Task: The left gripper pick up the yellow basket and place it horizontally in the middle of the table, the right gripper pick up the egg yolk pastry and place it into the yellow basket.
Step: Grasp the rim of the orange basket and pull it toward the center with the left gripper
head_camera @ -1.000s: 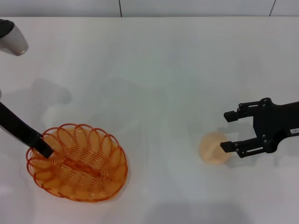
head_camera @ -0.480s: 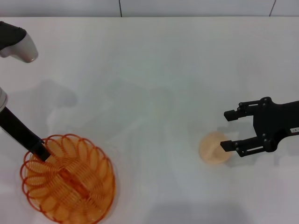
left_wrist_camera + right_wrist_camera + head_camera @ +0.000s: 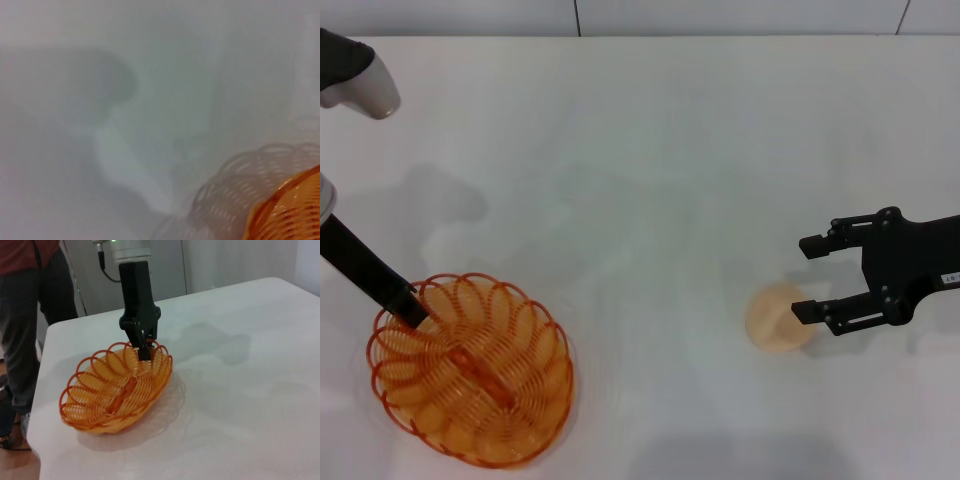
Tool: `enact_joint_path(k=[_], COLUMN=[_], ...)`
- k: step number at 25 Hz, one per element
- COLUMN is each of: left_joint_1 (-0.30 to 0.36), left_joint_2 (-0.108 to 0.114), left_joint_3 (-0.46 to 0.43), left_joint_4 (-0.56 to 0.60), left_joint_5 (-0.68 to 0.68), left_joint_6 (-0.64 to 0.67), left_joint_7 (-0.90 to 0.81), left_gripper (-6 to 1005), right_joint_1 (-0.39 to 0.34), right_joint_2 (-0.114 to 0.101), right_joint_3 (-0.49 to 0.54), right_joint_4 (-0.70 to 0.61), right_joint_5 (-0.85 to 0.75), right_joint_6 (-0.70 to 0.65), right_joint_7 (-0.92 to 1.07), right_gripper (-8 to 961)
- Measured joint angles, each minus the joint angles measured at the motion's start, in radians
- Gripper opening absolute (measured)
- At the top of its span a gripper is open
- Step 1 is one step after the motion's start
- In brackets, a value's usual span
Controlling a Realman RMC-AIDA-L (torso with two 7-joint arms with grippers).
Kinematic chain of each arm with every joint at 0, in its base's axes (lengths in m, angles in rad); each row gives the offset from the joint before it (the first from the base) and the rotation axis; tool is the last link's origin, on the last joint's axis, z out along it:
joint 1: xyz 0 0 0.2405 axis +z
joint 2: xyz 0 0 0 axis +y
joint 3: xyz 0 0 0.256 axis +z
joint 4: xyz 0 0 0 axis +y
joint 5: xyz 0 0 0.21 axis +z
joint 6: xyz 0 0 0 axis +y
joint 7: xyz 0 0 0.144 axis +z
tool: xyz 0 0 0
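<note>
Left tool clamps rim of basket, tilted at 7 o'clock on white counter. Right tool spread wide at 4 o'clock, lower finger hovering over pastry's edge. Bystander beyond counter edge.

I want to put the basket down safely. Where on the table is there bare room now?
The table is bare between the yellow basket, held at its rim by the left gripper, and the egg yolk pastry. The far half is bare too. It is crowded only around the open right gripper beside the pastry.
</note>
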Motion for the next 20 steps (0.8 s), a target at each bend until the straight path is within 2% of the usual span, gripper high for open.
enact_joint_path(k=[9,20], left_joint_1=[-0.003,-0.030], left_joint_2=[0.001,0.001], left_joint_3=[-0.029,-0.197], left_joint_4=[0.009,0.011], left_joint_5=[-0.003,-0.025], left_joint_6=[-0.014,-0.029], left_joint_7=[0.003,-0.075], left_gripper=[116,96], right_joint_1=[0.000,0.003], right_joint_2=[-0.001,-0.001], right_joint_3=[0.003,0.008], right_joint_4=[0.001,0.000], right_joint_5=[0.000,0.000], right_joint_6=[0.008,0.013], right_joint_7=[-0.002,0.000], right_gripper=[771,770])
